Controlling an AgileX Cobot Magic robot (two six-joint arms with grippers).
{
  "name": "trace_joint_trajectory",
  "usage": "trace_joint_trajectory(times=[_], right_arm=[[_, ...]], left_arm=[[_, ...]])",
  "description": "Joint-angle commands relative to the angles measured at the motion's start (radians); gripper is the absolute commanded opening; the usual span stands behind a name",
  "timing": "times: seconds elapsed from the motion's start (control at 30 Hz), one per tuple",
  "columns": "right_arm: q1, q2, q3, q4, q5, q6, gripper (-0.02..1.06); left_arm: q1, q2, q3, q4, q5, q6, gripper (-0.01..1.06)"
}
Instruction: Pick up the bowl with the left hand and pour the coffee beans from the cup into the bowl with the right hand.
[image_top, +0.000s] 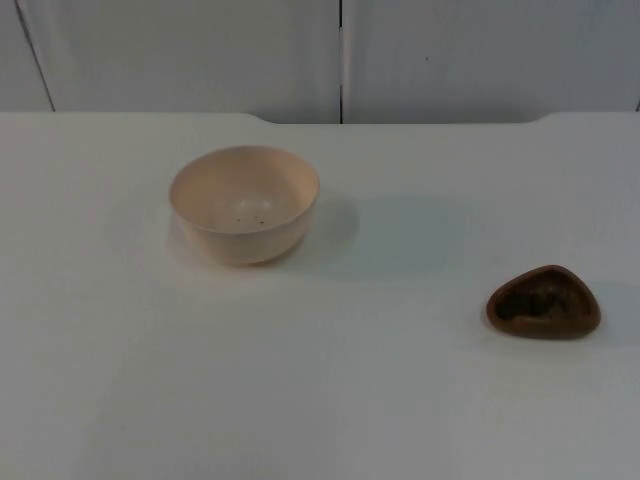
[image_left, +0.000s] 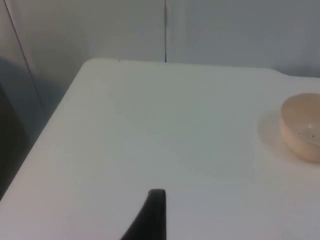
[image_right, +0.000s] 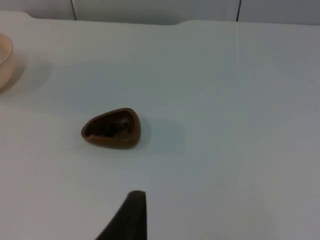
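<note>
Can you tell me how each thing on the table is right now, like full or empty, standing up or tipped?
bowl: upright on the table, almost empty, just a few dark specks inside.
cup: brown, upright on the table, dark coffee beans inside, not yet poured.
left gripper: above bare table, away from the bowl.
right gripper: above the table, short of the cup.

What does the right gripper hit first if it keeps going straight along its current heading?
Probably the brown cup: in the right wrist view it sits on the white table just ahead of the right gripper's fingertip, slightly off to one side. Depth is unclear, so it might pass beside it.
</note>
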Motion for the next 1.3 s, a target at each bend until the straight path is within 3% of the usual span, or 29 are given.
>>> trace_joint_trajectory(times=[0.0, 0.47, 0.83, 1.1, 1.27], right_arm=[[-0.007, -0.003, 0.009, 0.002, -0.001, -0.003, 1.05], [-0.007, -0.003, 0.009, 0.002, -0.001, -0.003, 1.05], [-0.007, -0.003, 0.009, 0.000, -0.001, -0.002, 1.05], [-0.007, -0.003, 0.009, 0.000, -0.001, -0.002, 1.05], [-0.007, -0.003, 0.009, 0.000, -0.001, -0.002, 1.05]], left_arm=[[0.002, 0.011, -0.012, -0.011, -0.015, -0.002, 0.88], [0.002, 0.081, -0.012, -0.050, -0.019, -0.002, 0.88], [0.002, 0.192, -0.025, -0.074, -0.099, -0.004, 0.88], [0.002, 0.403, -0.144, -0.085, -0.204, -0.004, 0.88], [0.002, 0.532, -0.213, -0.093, -0.209, -0.004, 0.88]])
